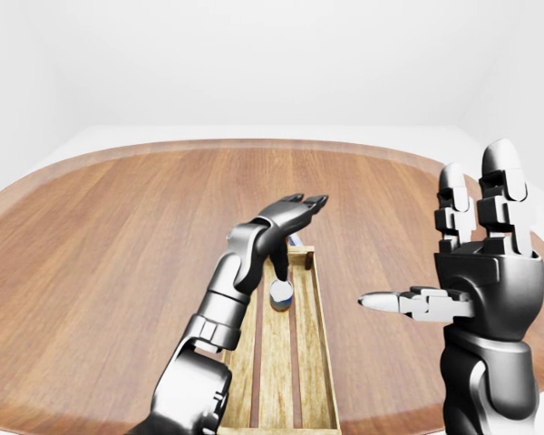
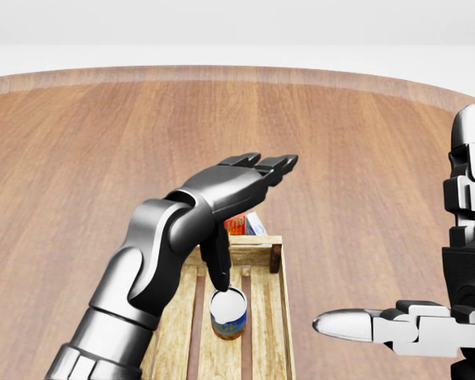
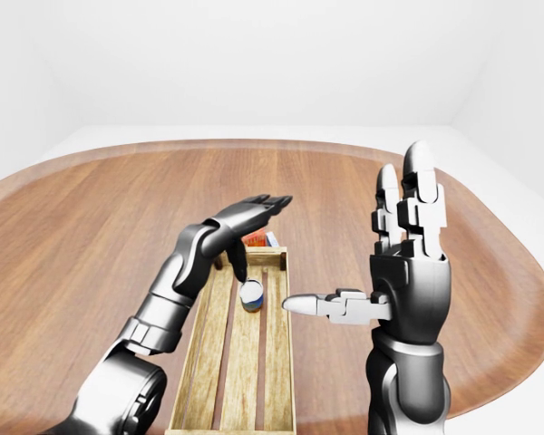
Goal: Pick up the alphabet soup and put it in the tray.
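Note:
The alphabet soup can, with a white lid and a blue and orange label, stands upright inside the wooden tray near its top end. My left hand hovers above it, open, with its fingers stretched flat toward the top right. Its thumb points down at the can's lid, and nothing is in its grasp. My right hand is held up at the right of the tray, open, its fingers upright and its thumb pointing left.
A red butter box and a blue and white carton lie just past the tray's top end, mostly hidden by my left arm. The round wooden table spreads around, its edge at the top.

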